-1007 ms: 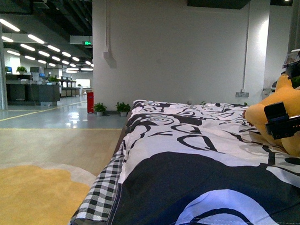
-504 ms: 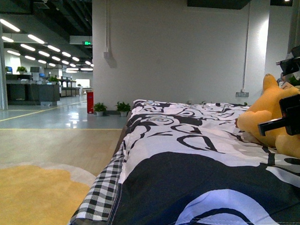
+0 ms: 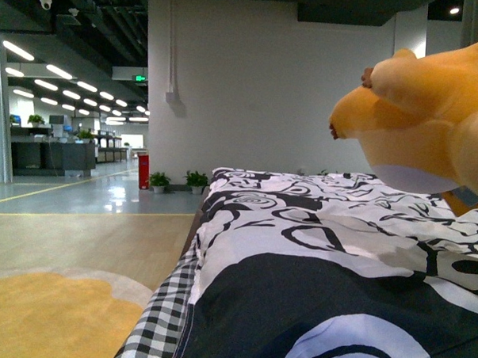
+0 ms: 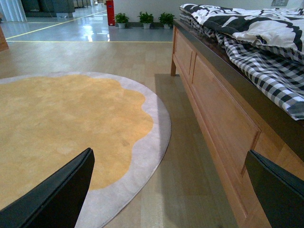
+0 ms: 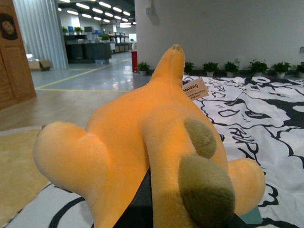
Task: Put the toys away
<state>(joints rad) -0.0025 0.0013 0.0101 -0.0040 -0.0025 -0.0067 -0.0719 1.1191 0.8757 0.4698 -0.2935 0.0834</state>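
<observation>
The orange-yellow plush animal (image 3: 432, 124) hangs in the air above the bed at the upper right of the front view, close to the camera. It fills the right wrist view (image 5: 142, 137), with brown paw pads and a paper tag. My right gripper (image 5: 142, 204) is shut on the plush animal; only one dark finger shows under it, and the gripper is hidden in the front view. My left gripper (image 4: 171, 190) is open and empty, low over the wooden floor beside the bed frame.
A bed with a black-and-white patterned cover (image 3: 323, 254) and a checked sheet edge (image 3: 157, 326) lies ahead. Its wooden frame (image 4: 223, 118) runs along the left gripper. A round yellow rug (image 4: 61, 123) lies on the floor. Potted plants (image 3: 195, 178) stand by the far wall.
The plush animal has risen from the bed surface at the right edge to well above it and nearer the camera. The right gripper no longer shows in the front view.
</observation>
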